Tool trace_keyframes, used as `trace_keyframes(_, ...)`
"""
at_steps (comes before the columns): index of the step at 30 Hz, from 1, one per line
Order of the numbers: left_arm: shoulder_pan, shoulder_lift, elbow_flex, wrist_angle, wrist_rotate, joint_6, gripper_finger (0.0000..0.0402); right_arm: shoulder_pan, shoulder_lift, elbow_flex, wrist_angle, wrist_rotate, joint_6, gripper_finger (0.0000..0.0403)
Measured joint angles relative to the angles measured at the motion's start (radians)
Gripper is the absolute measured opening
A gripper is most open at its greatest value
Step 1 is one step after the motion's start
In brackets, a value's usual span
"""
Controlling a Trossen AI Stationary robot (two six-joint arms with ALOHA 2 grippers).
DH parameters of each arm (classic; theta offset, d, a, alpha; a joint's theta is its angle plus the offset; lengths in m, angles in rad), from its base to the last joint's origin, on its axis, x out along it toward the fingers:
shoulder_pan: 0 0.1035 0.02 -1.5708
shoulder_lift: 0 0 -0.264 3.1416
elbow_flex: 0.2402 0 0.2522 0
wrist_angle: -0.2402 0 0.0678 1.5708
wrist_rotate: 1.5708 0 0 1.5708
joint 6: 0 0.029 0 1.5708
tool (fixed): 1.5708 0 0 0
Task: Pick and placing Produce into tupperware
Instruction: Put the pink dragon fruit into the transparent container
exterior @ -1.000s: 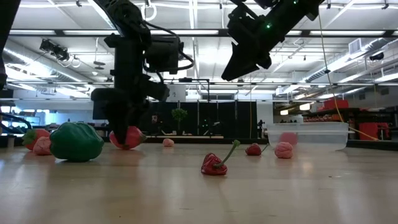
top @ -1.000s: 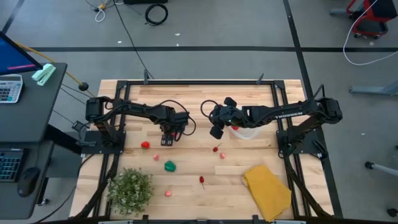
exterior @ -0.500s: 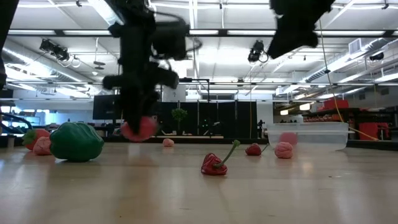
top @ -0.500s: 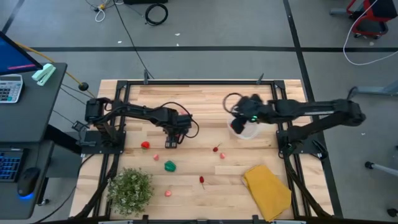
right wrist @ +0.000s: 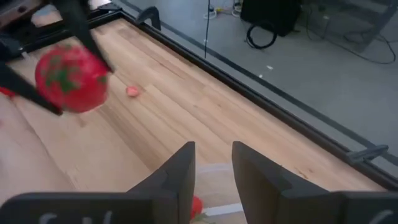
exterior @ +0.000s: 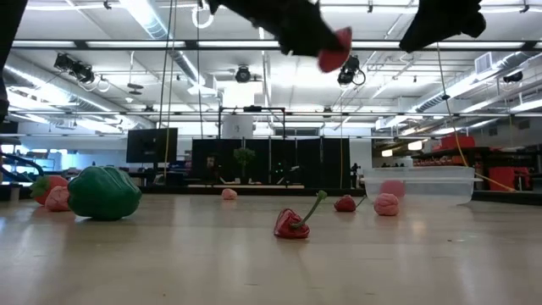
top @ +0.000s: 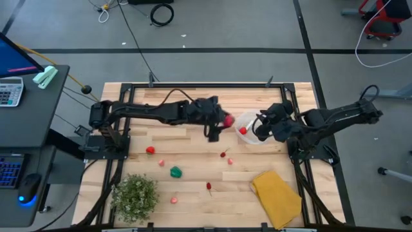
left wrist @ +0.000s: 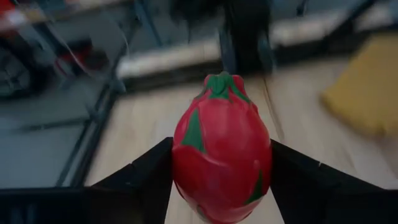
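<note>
My left gripper (top: 221,122) is shut on a red toy fruit with green tips (top: 226,120), high above the table just left of the tupperware (top: 250,129). The fruit also shows in the low view (exterior: 334,49) and the right wrist view (right wrist: 71,78). The round clear tupperware holds a red piece (top: 243,130). My right gripper (right wrist: 214,171) hovers open over the tupperware's right side with nothing between its fingers. Other produce lies on the wood: a green pepper (top: 176,171), a red chili (exterior: 292,223), a red piece (top: 150,150) and small pink pieces (top: 174,200). My left gripper pinches the red fruit by its two opposite sides (left wrist: 181,155) between its two fingers (left wrist: 146,177). The fingers come from the table's left, almost level and slanting a little down. The fruit's green-tipped end points away from the gripper. It hangs clear of the table.
A bushy green plant (top: 135,193) stands at the near left. A folded yellow cloth (top: 277,196) lies at the near right. Two small red pieces (top: 224,153) lie just near-side of the gap between my grippers. Black frame rails (top: 206,85) border the table.
My left gripper has lifted the red fruit off the table, risen high and swung toward the table's right, up to the tupperware, tipping from pointing down to almost level. My right gripper has drawn back toward the table's right edge, from left of the tupperware to its right side.
</note>
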State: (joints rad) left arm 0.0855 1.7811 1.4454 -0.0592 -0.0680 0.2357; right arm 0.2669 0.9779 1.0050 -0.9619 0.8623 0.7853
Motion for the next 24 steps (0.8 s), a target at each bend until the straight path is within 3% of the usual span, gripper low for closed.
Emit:
trace_keyframes(6,0.042,0.100,0.059,0.169,0.146,-0.085,0.0228,0.005,-0.012,0.000,-0.014,0.143,-0.002,0.0111)
trace_keyframes(10,0.050,0.226,0.114,0.239,0.155,-0.094,0.0238,0.004,-0.031,0.000,-0.080,0.256,0.039,0.0110)
trace_keyframes(18,0.060,0.464,0.315,0.248,0.158,-0.124,0.0229,0.004,-0.070,0.000,-0.283,0.247,0.216,0.0109)
trace_keyframes(24,0.075,0.598,0.451,0.218,0.161,-0.187,0.0242,0.004,-0.056,0.000,-0.307,0.062,0.261,0.0109)
